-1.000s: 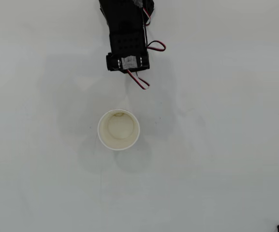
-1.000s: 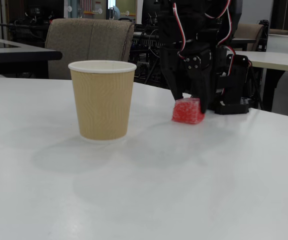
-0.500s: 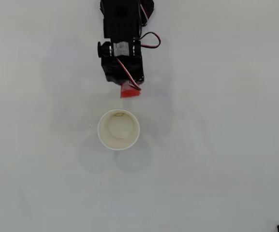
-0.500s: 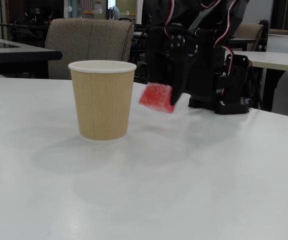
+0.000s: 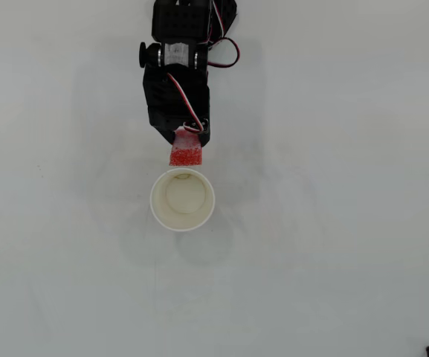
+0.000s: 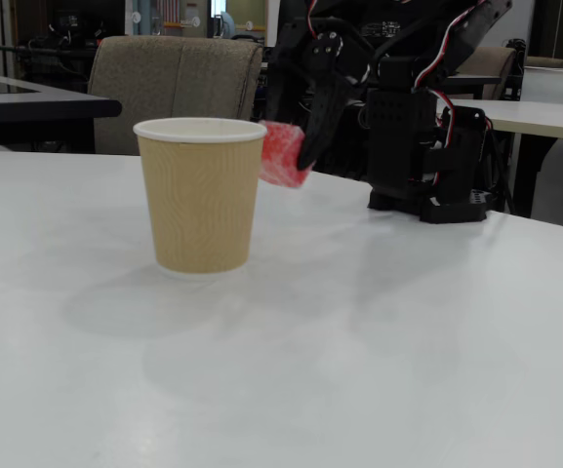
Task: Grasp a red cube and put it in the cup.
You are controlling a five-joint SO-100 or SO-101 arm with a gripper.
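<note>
The white surface [image 5: 333, 223] carries the cup [image 5: 182, 199] at centre. The hand [image 5: 187, 146] has lifted the red cube [image 5: 186, 153] clear and now holds it clamped beside the cup's rim; release likely needs slightly more travel.

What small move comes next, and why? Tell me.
Probably lift a little and carry on toward the cup. The claw holds the red cube just short of the rim in the overhead view, and the fixed view shows the cube at about rim height, not clearly above it.
</note>
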